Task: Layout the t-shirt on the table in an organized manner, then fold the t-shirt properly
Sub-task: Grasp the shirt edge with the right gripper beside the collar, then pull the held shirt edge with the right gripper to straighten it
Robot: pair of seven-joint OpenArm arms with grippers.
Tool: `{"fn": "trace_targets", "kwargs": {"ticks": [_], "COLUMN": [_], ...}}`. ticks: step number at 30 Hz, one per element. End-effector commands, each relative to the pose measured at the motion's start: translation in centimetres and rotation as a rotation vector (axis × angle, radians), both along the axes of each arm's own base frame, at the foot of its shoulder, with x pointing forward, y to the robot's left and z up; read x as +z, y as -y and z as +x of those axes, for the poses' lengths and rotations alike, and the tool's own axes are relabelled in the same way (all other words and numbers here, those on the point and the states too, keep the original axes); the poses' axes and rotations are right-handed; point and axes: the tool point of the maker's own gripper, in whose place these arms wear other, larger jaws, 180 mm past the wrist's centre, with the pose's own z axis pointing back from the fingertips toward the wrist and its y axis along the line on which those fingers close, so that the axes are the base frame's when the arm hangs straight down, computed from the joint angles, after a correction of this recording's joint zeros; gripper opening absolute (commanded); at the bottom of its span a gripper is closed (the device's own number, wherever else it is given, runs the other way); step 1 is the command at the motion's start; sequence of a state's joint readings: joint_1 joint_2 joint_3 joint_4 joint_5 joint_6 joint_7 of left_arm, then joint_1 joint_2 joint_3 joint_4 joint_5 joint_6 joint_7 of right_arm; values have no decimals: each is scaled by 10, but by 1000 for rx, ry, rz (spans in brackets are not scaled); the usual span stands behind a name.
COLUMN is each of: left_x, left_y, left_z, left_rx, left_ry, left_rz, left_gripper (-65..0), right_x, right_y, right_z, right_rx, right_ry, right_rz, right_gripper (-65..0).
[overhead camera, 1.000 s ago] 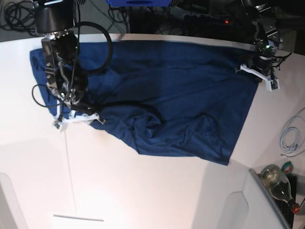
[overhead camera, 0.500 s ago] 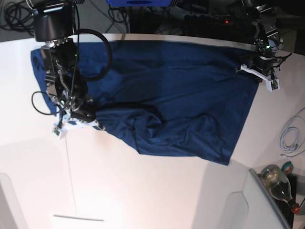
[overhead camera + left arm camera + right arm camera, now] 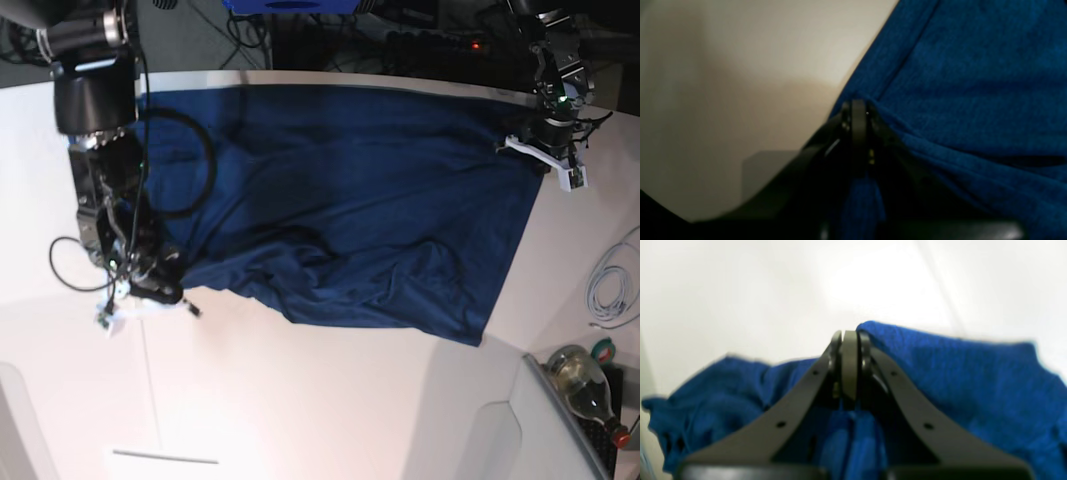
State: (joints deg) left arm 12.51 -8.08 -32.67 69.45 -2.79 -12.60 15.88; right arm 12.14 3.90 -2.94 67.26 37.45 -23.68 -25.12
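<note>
T-shirt (image 3: 350, 200), one of it, plain navy with no print or label I can read, lies spread over the far half of the white table (image 3: 320, 400), its near hem rumpled into folds. No writing shows anywhere on the cloth or the arms.

Against a second ago, the right gripper (image 3: 150, 295) has moved toward the near left, so the cloth that bulged out past the arm's left side is now mostly hidden under the arm. Its jaws, apart back then, are now pinched together on a fold of the shirt (image 3: 940, 373). The left gripper (image 3: 545, 160) has not budged at the far right corner, jaws clamped on the shirt's edge (image 3: 957, 83).

Two arms, one shirt; a bottle (image 3: 585, 385) and a pale cable (image 3: 610, 285) sit off to the right.
</note>
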Motion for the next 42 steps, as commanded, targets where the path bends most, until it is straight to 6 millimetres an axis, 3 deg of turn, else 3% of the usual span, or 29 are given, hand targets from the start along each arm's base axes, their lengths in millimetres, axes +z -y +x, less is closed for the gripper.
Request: {"fn": "trace_targets", "kwargs": {"ticks": [1, 12, 20, 23, 27, 29, 32, 36, 42], "left_x": [4, 4, 8, 12, 24, 30, 40, 46, 39], "left_y": [-7, -8, -13, -14, -13, -12, -12, -12, -12], "left_z": [0, 0, 2, 4, 13, 17, 24, 28, 25], "left_rx": [-3, -2, -4, -8, -13, -18, -26, -30, -24], "left_ry": [-6, -6, -2, 7, 42, 58, 85, 100, 88], "left_rz": [21, 25, 38, 44, 53, 59, 72, 78, 69], "left_gripper": [-650, -650, -650, -650, -650, -650, -650, -650, -650], "right_x": [15, 27, -4, -4, 17, 38, 49, 31, -8], "right_y": [6, 28, 54, 55, 41, 32, 15, -26, -39], "right_z": [18, 39, 28, 28, 31, 31, 18, -4, -26], "right_rx": [-6, -35, -111, -113, -77, -56, -21, 26, 13], "right_ry": [49, 84, 72, 77, 123, 188, 181, 89, -15], "right_rz": [-13, -64, -155, -160, -119, -107, -47, 60, 81], "right_gripper": [-650, -650, -639, -548, -348, -338, -338, -338, -339]}}
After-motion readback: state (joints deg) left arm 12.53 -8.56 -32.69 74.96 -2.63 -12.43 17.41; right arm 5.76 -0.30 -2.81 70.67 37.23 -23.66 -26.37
